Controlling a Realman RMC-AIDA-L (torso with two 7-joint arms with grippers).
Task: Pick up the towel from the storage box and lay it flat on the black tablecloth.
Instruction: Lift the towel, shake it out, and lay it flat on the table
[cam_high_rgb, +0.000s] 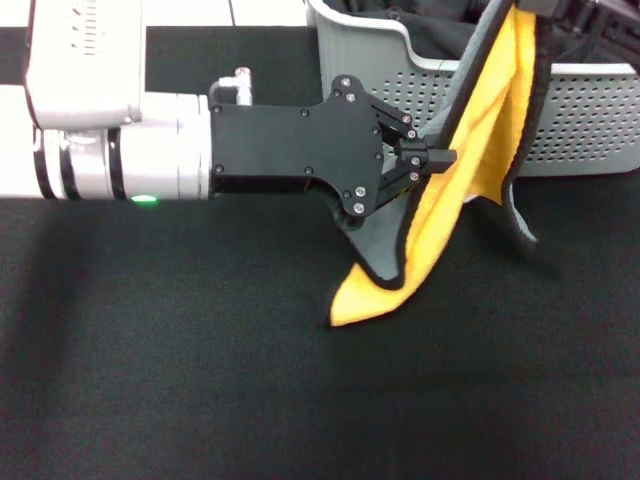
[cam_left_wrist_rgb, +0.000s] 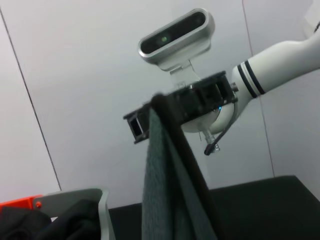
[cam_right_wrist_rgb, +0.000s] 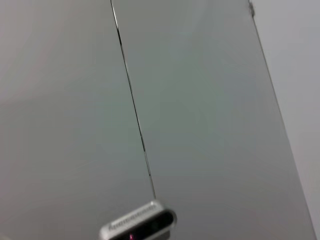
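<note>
Head view showed the towel (cam_high_rgb: 470, 170) hanging from the right gripper (cam_high_rgb: 545, 8) at the top edge, pinched there, its yellow corner touching the black tablecloth (cam_high_rgb: 200, 380) in front of the storage box (cam_high_rgb: 590, 120). The left gripper (cam_high_rgb: 432, 157) reached across and pinched the towel's edge midway. Left wrist view showed its grey side (cam_left_wrist_rgb: 162, 190).

We see our white-and-black left gripper (cam_high_rgb: 432, 157) reaching level, fingers pinched closed; our black right gripper (cam_left_wrist_rgb: 150, 117) is raised high, clamped.
</note>
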